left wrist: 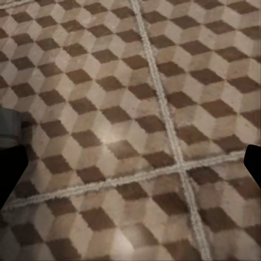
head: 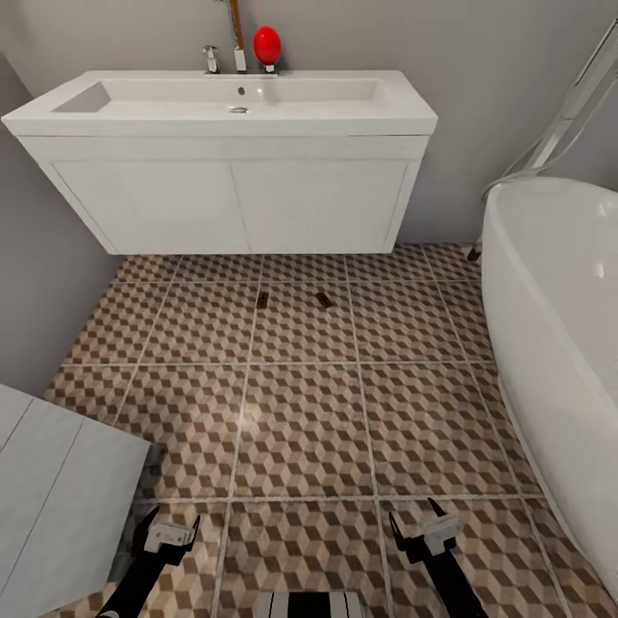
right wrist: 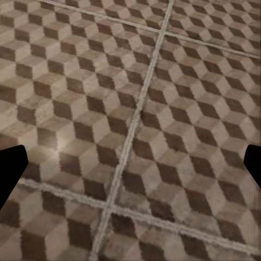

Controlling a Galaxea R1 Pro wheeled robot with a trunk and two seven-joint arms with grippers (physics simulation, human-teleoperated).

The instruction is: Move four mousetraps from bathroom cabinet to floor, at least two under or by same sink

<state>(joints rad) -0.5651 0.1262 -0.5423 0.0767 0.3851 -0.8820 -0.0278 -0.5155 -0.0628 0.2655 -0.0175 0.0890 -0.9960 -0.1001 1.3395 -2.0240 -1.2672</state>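
Head view looks down over the bathroom floor (head: 300, 429), its cube-patterned tiles running up to the bathroom sink (head: 223, 107), a long white basin on a white vanity unit against the grey wall. Two mousetraps lie on the tiles just in front of the vanity, near each other but apart: one mousetrap (head: 263, 299) to the left and the other mousetrap (head: 324, 299) to the right, both small brown slivers (too small here to make out their wire parts). A chrome tap (head: 211, 58) and a red rounded object (head: 267, 45) stand at the back of the basin. The white bathtub (head: 558, 326) curves along the right side, and a pale grey flat-topped unit (head: 60, 489) fills the lower left corner. At the lower edge the left gripper (head: 170, 525) and the right gripper (head: 415, 522) hang above the tiles, well short of the mousetraps, each with its fingers spread wide and nothing between them. The left wrist view and the right wrist view show tiles and grout lines, with dark fingertips (left wrist: 11, 168) at the frame edges.
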